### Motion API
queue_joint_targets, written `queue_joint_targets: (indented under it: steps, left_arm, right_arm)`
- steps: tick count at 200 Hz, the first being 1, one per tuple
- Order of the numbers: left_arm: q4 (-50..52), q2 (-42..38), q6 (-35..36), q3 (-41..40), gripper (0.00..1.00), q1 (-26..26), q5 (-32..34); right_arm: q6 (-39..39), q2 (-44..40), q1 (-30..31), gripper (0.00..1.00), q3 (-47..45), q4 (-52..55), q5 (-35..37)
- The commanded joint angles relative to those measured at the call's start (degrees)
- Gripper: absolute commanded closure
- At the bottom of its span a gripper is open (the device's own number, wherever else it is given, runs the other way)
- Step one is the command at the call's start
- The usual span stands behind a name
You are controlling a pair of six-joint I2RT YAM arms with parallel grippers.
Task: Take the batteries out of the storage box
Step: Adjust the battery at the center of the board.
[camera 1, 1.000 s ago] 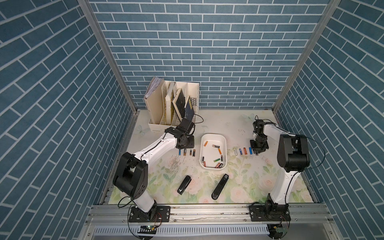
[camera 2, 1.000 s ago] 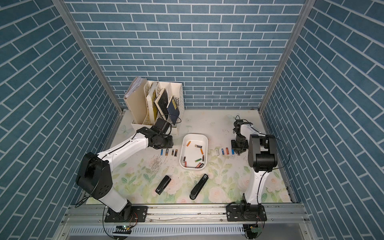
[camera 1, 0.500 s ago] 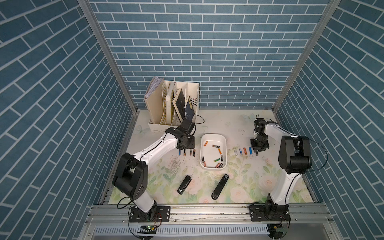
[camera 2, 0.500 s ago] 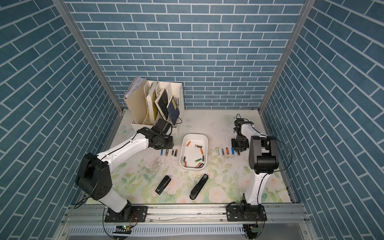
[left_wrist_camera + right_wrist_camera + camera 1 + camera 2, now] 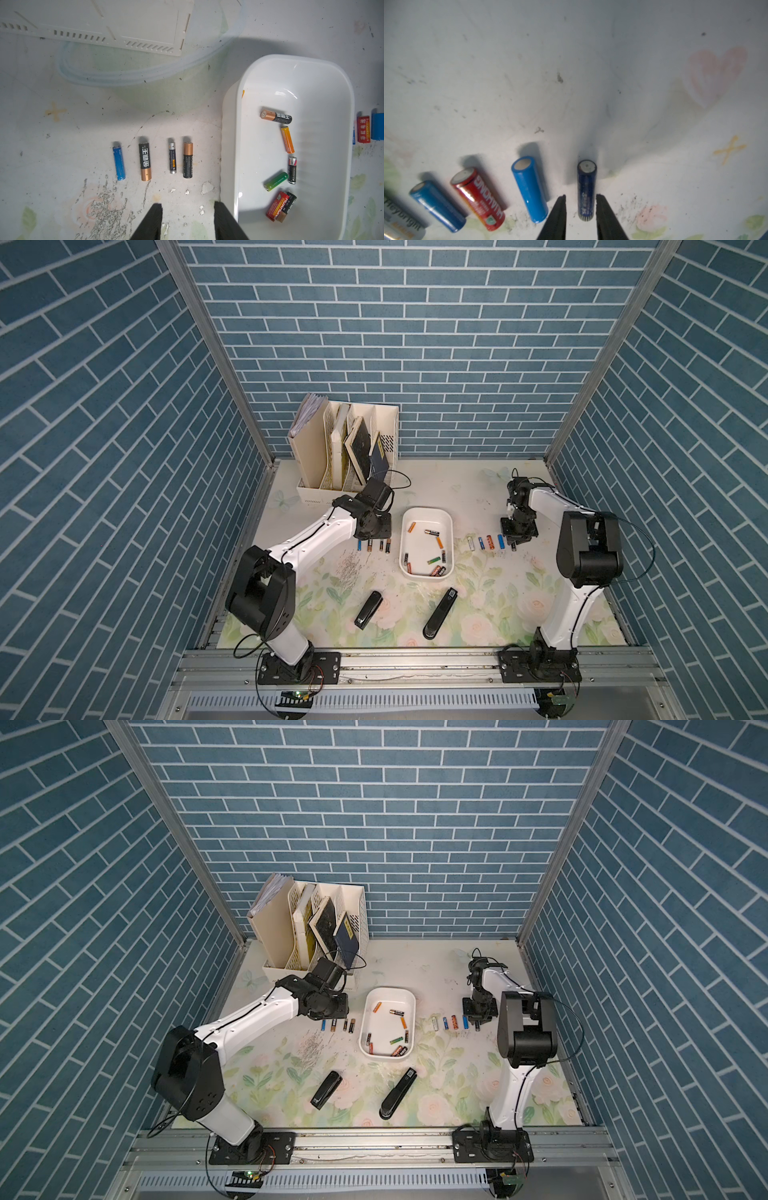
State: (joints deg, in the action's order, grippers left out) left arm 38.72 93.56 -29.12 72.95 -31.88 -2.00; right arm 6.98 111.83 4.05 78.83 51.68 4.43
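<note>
Straddling a slim dark blue cylindrical battery (image 5: 586,187) that lies flat on the floral table (image 5: 457,489), the right gripper (image 5: 580,196) has its two black fingers parted. A gap shows on one side of the cell, so there is no clamp, and the cell is not lifted.

Same row, side by side and apart:
- light blue battery (image 5: 529,189)
- red battery (image 5: 478,199)
- mid-blue battery (image 5: 438,205)
- silver battery (image 5: 398,216), cut off by the frame

In both top views this row lies between the shallow white plastic storage box (image 5: 422,547) and the table's right edge.

Left gripper (image 5: 187,204): fingers spread, nothing between them, over bare table just beside the box's left wall. A second row of four cells lies near it, parallel and not touching:
- blue slim battery (image 5: 118,163)
- black-and-gold battery (image 5: 145,161)
- thin silver-and-black battery (image 5: 172,158)
- copper-and-black battery (image 5: 187,160)

This row lies between the box and the table's left edge.

The storage box sits about mid-table. The batteries inside lie loose at mixed angles:
- black-and-copper cell (image 5: 276,118)
- orange cell (image 5: 287,139)
- green cell (image 5: 276,181)
- red cell (image 5: 275,205)
- a few more

A cream slotted file organizer (image 5: 316,489) holding books stands at the back left corner. Two long black staplers (image 5: 368,610) lie near the front edge, one with its tip close to the box.
</note>
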Motion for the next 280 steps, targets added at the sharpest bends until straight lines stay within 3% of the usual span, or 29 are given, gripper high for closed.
queue_joint_targets:
  steps: [1, 125, 280]
  left_arm:
    - [0.2, -0.1, -0.2, 0.6, 0.53, -0.2, 0.7]
    - [-0.4, -0.2, -0.9, -0.6, 0.54, -0.2, 0.6]
    - [0.4, 0.4, -1.4, 0.6, 0.54, -0.9, 0.6]
  right_arm:
    - [-1.0, 1.6, -0.3, 0.74, 1.2, 1.7, -0.9]
    - [-1.4, 4.4, -0.2, 0.84, 3.7, 2.1, -0.2]
    - [-1.1, 0.9, -0.3, 0.68, 2.5, 1.5, -0.3]
